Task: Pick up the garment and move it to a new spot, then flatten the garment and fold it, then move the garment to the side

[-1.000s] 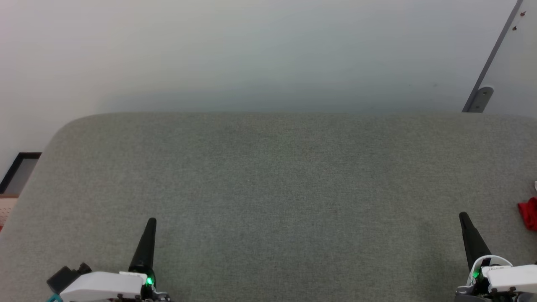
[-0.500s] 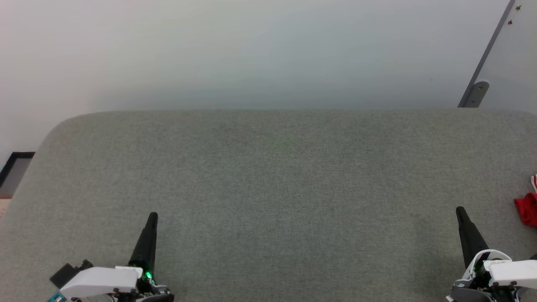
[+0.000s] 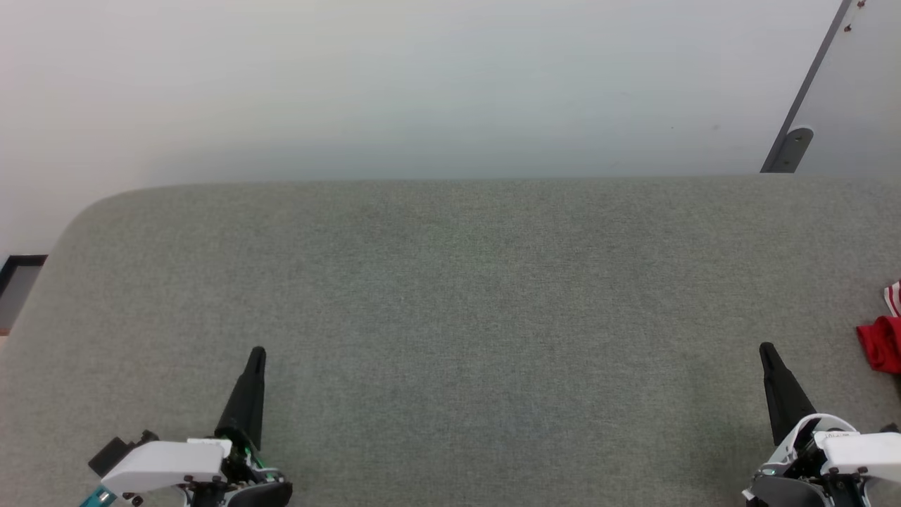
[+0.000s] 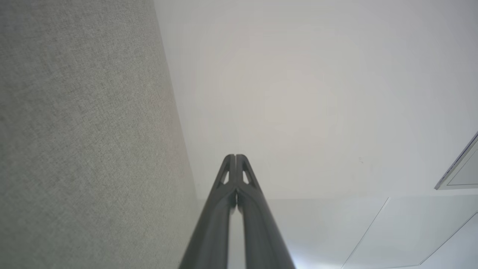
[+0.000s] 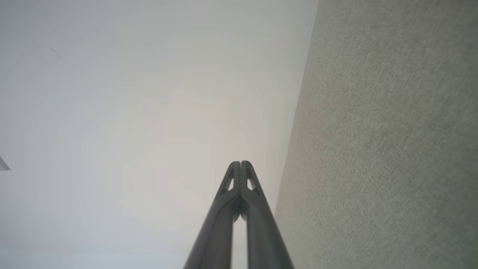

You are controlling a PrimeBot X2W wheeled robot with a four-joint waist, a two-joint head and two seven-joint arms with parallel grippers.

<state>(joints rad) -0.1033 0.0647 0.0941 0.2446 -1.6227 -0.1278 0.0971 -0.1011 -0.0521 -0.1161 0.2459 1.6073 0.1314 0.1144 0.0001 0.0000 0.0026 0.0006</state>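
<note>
Honestly, the step is ambiguous. The garment shows as a red bunch with a bit of striped trim, outboard of the right fingers, about level with their tips, not touching, cut off by the frame edge. That fits either waiting off to the side for pickup or already parked there after folding; can't tell if it's folded. Left fingers and right fingers are both pinched fully together, holding nothing, over the grey bench. Garment is well apart from the left fingers. Next call — get more of the garment in view to settle which case it is.
</note>
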